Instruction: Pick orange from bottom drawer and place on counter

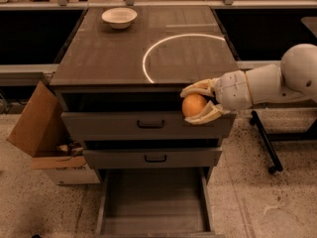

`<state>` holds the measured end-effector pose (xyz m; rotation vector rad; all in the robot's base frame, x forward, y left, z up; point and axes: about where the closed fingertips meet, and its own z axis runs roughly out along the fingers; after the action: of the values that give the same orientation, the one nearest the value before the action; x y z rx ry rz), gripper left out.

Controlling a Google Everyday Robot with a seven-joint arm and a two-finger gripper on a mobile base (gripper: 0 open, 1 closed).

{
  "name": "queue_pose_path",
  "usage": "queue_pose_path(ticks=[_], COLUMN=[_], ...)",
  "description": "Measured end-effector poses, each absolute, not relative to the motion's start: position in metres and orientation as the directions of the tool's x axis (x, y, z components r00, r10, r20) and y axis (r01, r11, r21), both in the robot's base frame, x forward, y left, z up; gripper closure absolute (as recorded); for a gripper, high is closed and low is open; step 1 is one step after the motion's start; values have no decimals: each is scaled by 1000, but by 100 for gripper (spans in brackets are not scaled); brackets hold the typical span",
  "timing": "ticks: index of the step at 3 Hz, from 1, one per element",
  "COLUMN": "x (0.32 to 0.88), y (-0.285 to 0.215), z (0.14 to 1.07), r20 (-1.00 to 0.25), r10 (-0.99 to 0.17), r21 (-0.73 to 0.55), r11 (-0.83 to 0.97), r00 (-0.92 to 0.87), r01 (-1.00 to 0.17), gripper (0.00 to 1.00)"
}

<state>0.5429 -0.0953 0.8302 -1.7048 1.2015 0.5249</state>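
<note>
The orange (193,105) is held between the two pale fingers of my gripper (196,104), which is shut on it. The gripper reaches in from the right and holds the fruit in front of the top drawer's right end, just below the counter's front edge. The counter (109,53) is a dark brown top with a bright curved arc (148,58). The bottom drawer (153,202) is pulled out at the foot of the cabinet and its flat floor shows nothing in it.
A white bowl (119,17) stands on the counter's far left. Two drawers with black handles (151,124) sit slightly open above the bottom drawer. An open cardboard box (42,133) stands left of the cabinet. A black stand leg (265,143) is on the right.
</note>
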Motion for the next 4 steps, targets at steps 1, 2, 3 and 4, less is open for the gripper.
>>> queue_pose_path(ticks=[1, 2, 3, 4], x=[577, 625, 665, 704], y=[-91, -92, -90, -86], z=[856, 884, 891, 888], r20=[-774, -793, -825, -849], r10=[-492, -496, -484, -482], r21=[-453, -459, -437, -402], r11=[-9, 103, 223, 318], r00=[398, 355, 290, 219], r01=[-892, -882, -871, -859], gripper=[100, 100, 100, 100])
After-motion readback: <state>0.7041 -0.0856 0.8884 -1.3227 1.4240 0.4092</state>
